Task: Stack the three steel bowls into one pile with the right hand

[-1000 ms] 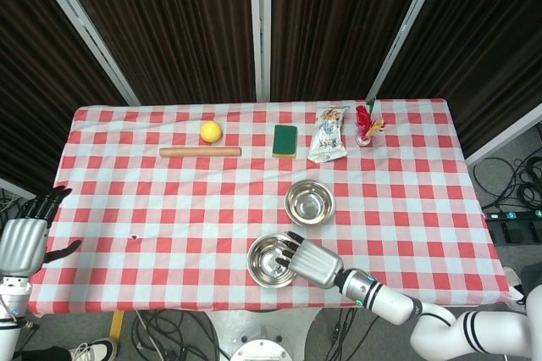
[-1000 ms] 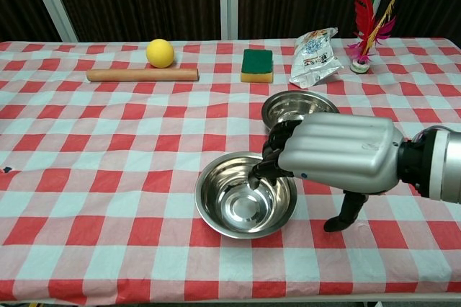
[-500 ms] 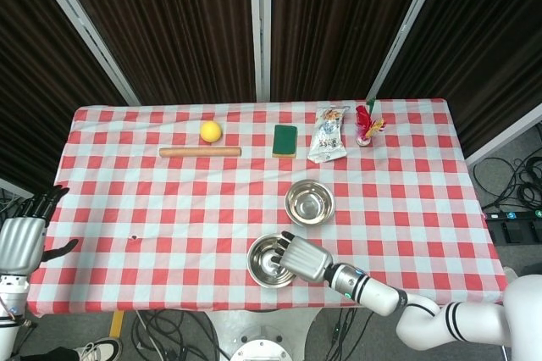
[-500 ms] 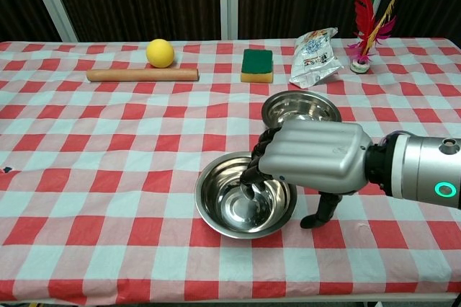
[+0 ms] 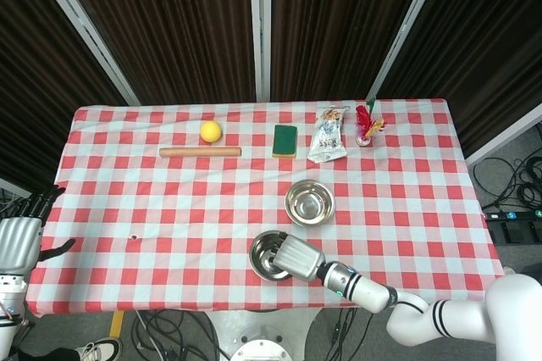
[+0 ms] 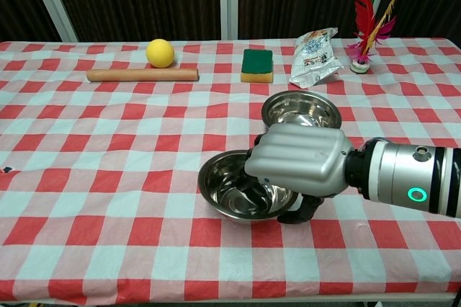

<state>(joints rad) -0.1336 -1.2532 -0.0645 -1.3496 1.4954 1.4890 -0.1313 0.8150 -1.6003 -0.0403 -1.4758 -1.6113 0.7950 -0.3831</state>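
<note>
Two steel bowls show, standing apart. The near bowl [image 5: 264, 252] [image 6: 227, 190] sits close to the table's front edge, and its near side looks slightly raised. My right hand [image 5: 296, 257] [image 6: 299, 159] grips that bowl's right rim, with fingers curled inside and the thumb [image 6: 301, 212] under the outside wall. The other bowl [image 5: 309, 202] [image 6: 299, 110] stands upright just behind the hand. My left hand [image 5: 19, 238] hangs off the table's left edge with its fingers spread and nothing in them. It appears only in the head view.
Along the back of the checked tablecloth [image 5: 152, 208] lie a wooden rolling pin [image 6: 142, 75], a yellow ball [image 6: 160, 52], a green sponge [image 6: 257, 65], a foil snack bag [image 6: 315, 47] and a feather shuttlecock [image 6: 366, 26].
My right hand has slid left and down over the near bowl's rim and closed on it. The bowl has shifted and tipped a little. The left hand drifted slightly lower.
</note>
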